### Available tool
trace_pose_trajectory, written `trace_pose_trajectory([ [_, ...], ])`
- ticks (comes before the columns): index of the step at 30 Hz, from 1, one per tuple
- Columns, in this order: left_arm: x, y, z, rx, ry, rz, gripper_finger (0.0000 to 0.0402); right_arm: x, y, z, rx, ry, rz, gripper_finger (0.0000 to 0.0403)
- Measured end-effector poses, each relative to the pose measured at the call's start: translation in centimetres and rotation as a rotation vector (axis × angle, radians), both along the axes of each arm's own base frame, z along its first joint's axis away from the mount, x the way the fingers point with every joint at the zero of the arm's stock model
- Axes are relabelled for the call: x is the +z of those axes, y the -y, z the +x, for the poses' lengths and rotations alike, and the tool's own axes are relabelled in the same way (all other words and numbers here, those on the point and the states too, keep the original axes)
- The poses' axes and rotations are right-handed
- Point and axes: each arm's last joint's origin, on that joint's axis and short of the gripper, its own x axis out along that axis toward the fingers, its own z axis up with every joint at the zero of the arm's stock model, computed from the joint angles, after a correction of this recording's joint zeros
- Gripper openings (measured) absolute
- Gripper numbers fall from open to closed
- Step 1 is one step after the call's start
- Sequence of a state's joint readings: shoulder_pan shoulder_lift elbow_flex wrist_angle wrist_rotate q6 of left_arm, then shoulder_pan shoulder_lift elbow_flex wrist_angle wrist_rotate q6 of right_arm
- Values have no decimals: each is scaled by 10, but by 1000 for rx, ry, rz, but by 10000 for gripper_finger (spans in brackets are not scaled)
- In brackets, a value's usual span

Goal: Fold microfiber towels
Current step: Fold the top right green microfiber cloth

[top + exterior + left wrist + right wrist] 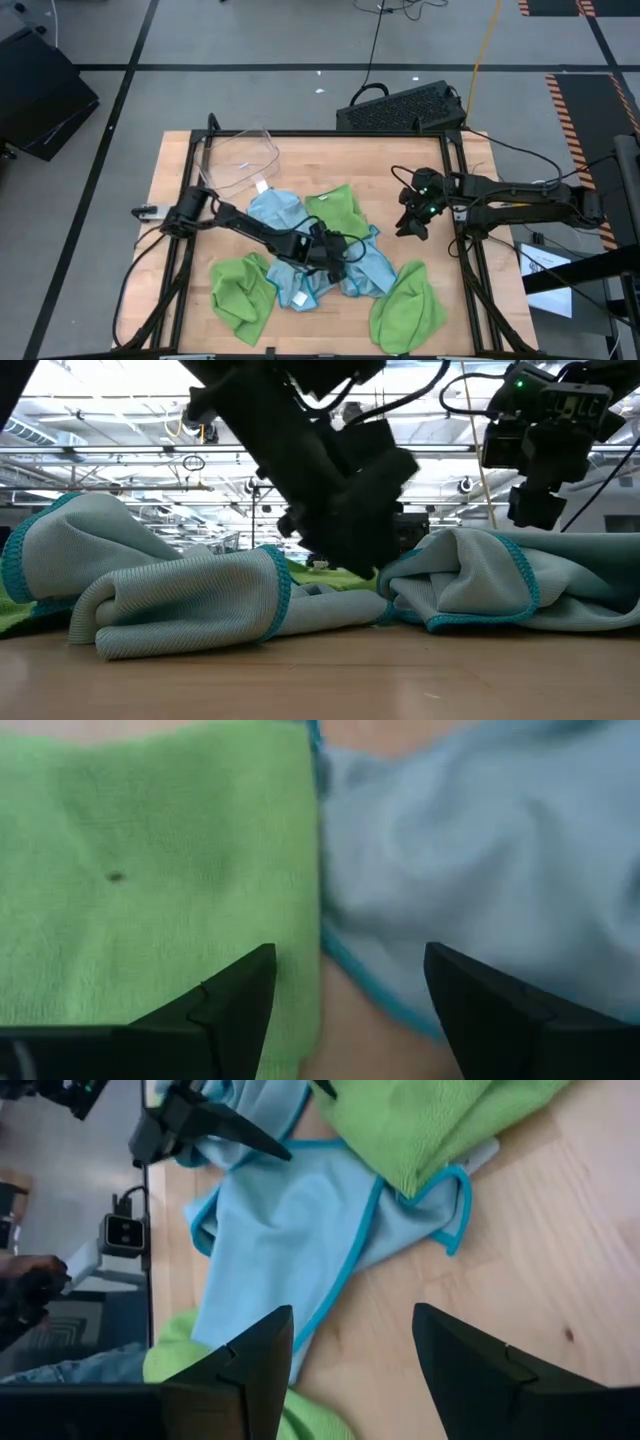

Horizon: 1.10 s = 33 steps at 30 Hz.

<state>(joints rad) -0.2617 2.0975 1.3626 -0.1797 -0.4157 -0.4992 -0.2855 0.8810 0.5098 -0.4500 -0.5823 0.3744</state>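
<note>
The clear bin (243, 160) holds nothing. The left gripper (340, 262), jaws open, is low over the towels (300, 250). The right gripper (410, 226) hovers, jaws open.

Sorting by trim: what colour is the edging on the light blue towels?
Teal edging on the light blue towels, clearest in the low view.

counts on the wooden bench

three lime green microfibre cloths show from above: one (243, 288) at the near left, one (408, 306) at the near right, one (338, 208) in the middle pile. the light blue microfibre cloths (283, 240) lie bunched together, so their number cannot be told. one clear plastic bin (238, 160). two dark robot arms, each with one hand.
</note>
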Motion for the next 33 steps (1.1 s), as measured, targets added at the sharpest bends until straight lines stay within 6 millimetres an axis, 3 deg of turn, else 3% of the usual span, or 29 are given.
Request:
trace_pose_trajectory([
  [6, -2, -3, -5, 85, -39, 2, 264, 1, 0, 1, -3, 11, -3, 201],
  [15, -3, 3, -7, 76, -40, -35, 265, 1, 1, 1, -6, 18, -15, 201],
  [23, -2, -1, -6, 86, -30, 46, 264, 1, 1, 2, -6, 23, -18, 201],
  [33, -20, -12, -4, 45, -122, 22, 263, 2, 1, 2, -10, 29, -18, 201],
])
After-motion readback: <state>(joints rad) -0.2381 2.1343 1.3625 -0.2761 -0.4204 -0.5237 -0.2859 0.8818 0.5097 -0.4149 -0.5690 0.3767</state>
